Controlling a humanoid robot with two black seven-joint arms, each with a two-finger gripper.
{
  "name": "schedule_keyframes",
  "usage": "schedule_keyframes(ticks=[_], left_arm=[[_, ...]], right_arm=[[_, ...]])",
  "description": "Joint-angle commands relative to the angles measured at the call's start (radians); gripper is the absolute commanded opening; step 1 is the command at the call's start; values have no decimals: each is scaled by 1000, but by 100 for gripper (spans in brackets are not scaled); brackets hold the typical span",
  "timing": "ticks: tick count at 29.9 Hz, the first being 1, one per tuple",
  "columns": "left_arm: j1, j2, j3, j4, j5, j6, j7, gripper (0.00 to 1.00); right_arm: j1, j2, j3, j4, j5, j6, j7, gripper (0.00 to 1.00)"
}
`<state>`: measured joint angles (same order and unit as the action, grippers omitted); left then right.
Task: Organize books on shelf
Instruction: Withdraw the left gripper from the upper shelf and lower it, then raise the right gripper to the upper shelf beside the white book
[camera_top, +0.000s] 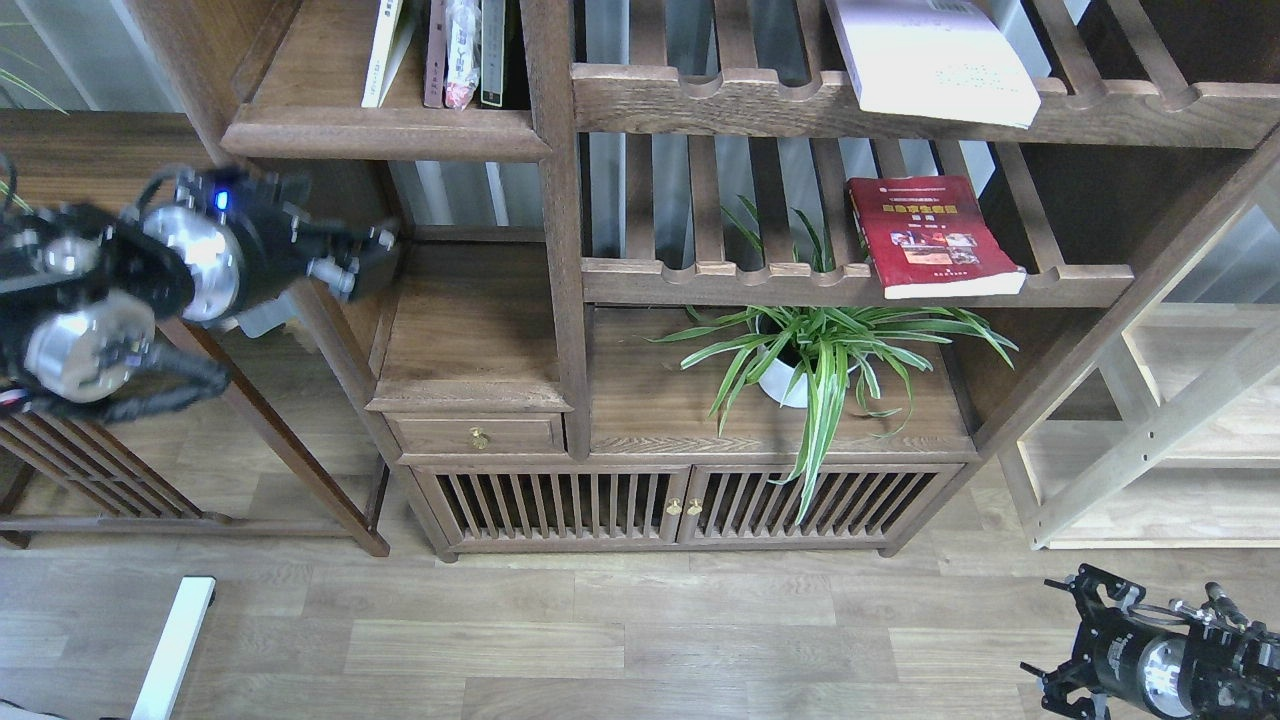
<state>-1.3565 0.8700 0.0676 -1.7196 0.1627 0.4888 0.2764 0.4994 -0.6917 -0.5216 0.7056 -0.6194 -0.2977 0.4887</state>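
Note:
The shelf (385, 132) is the dark solid board with a thick lip at the top left. A yellow-green and white book (385, 48) leans on it beside a pale pink book (436, 50) and two more upright volumes. The red book (930, 235) lies flat on the middle slatted rack. A white book (930, 55) lies on the upper slatted rack. My left gripper (365, 262) is below the shelf at the left, empty, its fingers a little apart. My right gripper (1060, 635) hangs low at the bottom right, empty and spread.
A potted spider plant (815, 355) stands on the cabinet top under the red book. A small drawer (478, 436) and slatted doors (680, 505) are below. A paler bare-wood unit (1160, 440) stands at the right. A side table (90, 150) is behind my left arm.

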Motion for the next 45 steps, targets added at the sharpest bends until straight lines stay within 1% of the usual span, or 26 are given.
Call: schedule_keyframes(ticks=[1,6,9,12,14,20,26,29,32,38,45], left_arm=[[121,26,-2,-12,75,0,-29,83],[224,52,-12,-15,124,0,-62,83],[244,75,-18,-17,124,0,-74,84],[254,95,-29,-15,126,0,-86,84],[254,109,-40,-12,126,0,-92,84],[267,136,-58,-3,127,0,-98,85],[274,167,-61,-3,127,0,-98,85],[274,176,-61,-3,127,0,-100,86],[277,178,-61,-3,127,0,-100,86],[277,176,-65,-3,129,0,-100,86],[277,178,-65,-3,127,0,-100,86]], right_arm=[[2,-2,0,0,1,0,0,100],[19,3,3,2,1,-15,0,100],[36,0,3,11,0,-64,0,100],[44,-12,2,26,-11,-151,0,100],[57,-25,0,46,-14,-191,0,100],[145,-106,2,152,-36,-191,0,100],[240,-180,5,207,-37,-191,0,100],[310,-222,5,251,-37,-191,0,100],[422,-279,3,301,-45,-191,0,100],[596,-361,-3,339,-101,-191,0,100],[672,-411,12,394,-193,-191,0,100]])
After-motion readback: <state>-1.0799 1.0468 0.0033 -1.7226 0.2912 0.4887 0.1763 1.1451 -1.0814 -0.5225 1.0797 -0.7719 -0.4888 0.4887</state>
